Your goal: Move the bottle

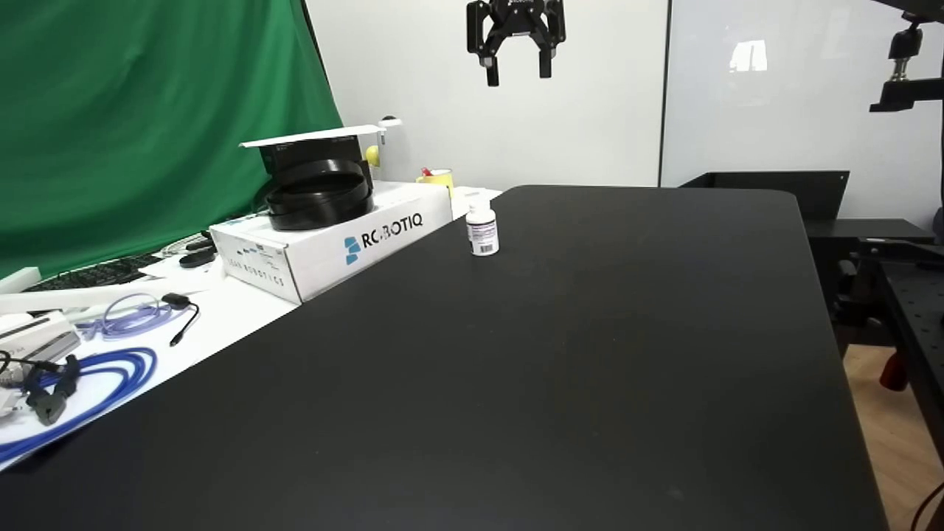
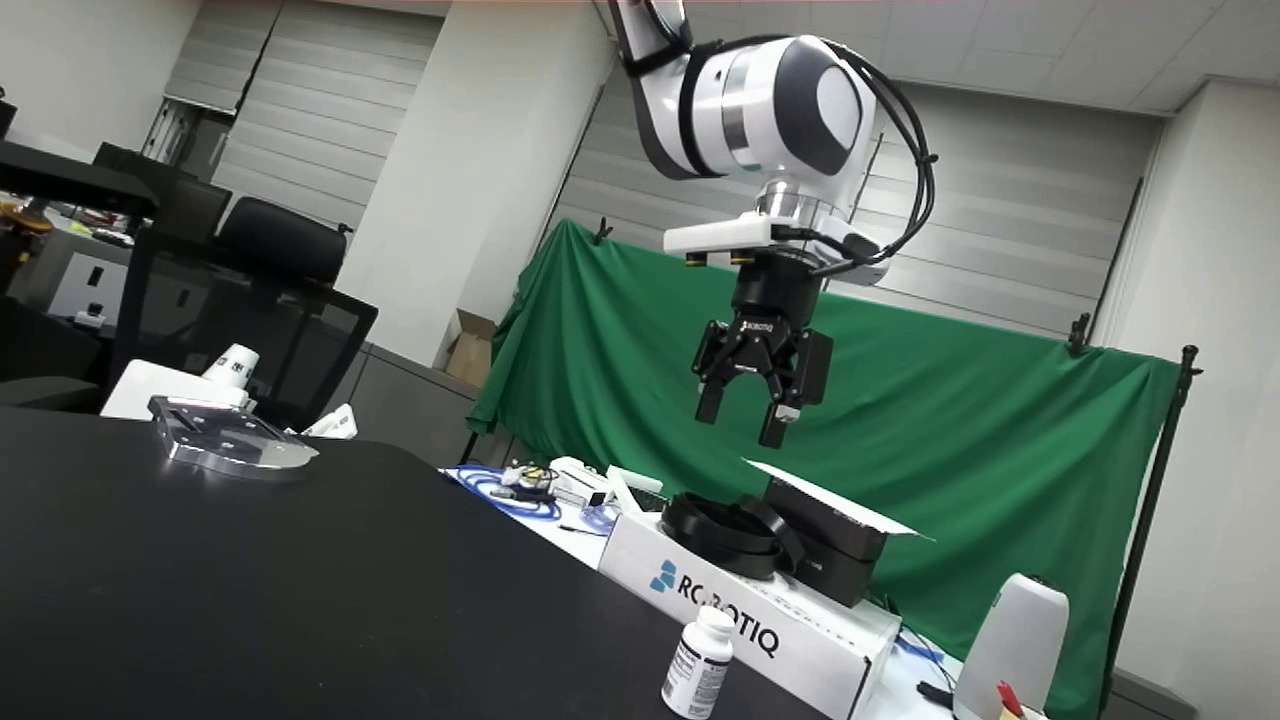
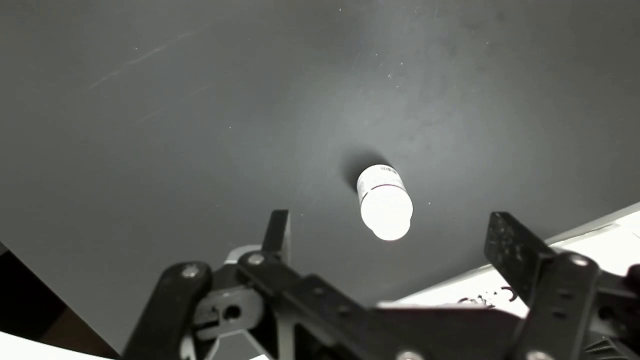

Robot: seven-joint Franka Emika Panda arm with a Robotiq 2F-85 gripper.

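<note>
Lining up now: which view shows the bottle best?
The wrist view: the bottle is largest there and unobstructed, seen from above, though its top glares white. Both exterior views show it smaller, side-on, standing on the black table, its label showing.

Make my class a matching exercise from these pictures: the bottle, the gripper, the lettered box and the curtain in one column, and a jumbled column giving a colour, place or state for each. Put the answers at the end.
Column 1
1. Bottle
2. Gripper
3. Lettered box
4. Curtain

Column 2
A. Green, hanging in folds
B. Open, up in the air, holding nothing
C. Standing upright on the black table
D. White, with black items resting on top

Right pairs: 1-C; 2-B; 3-D; 4-A
</note>
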